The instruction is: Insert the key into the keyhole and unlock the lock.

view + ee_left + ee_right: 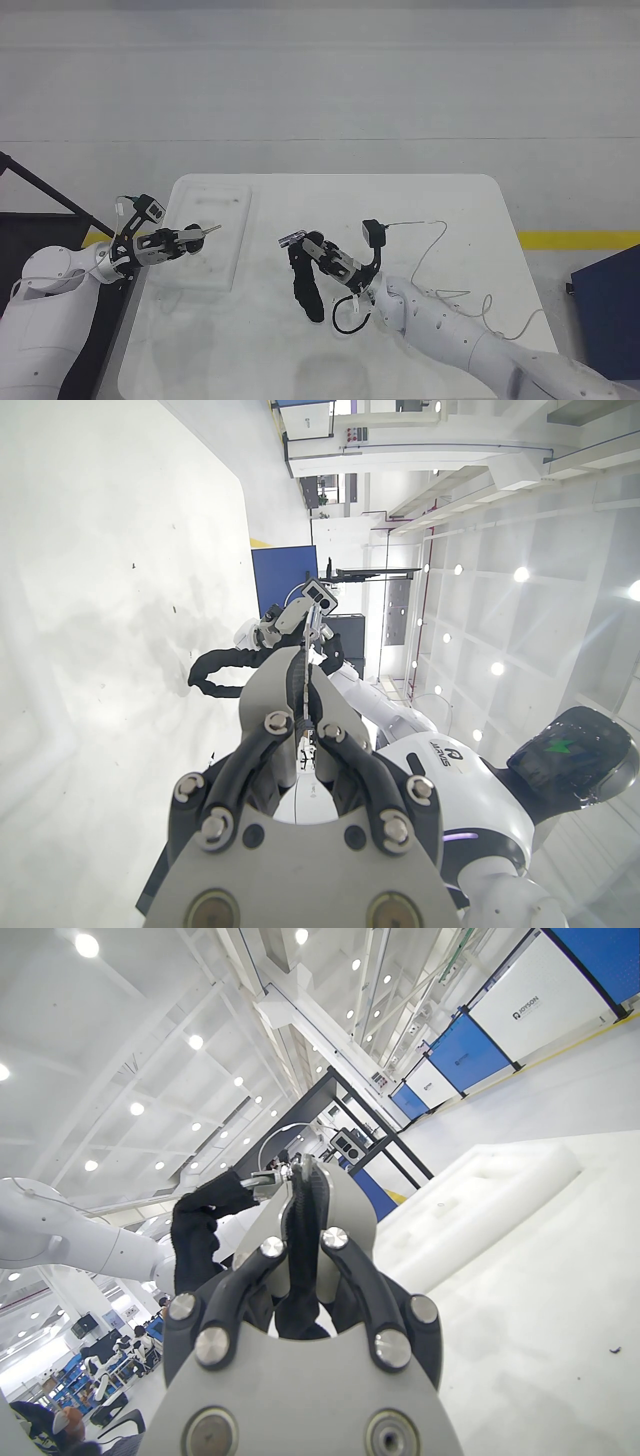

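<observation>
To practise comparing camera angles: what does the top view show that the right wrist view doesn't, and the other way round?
Top view alone: the key, held in the left fingers over the tray, and a thin wire on the table. Right wrist view alone: ceiling lights. Both: the tray, and the right fingers shut on the lock with its black loop.

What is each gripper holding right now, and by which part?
Left gripper pinches the key by its head, blade sticking out. Right gripper grips the lock near its metal end.
</observation>
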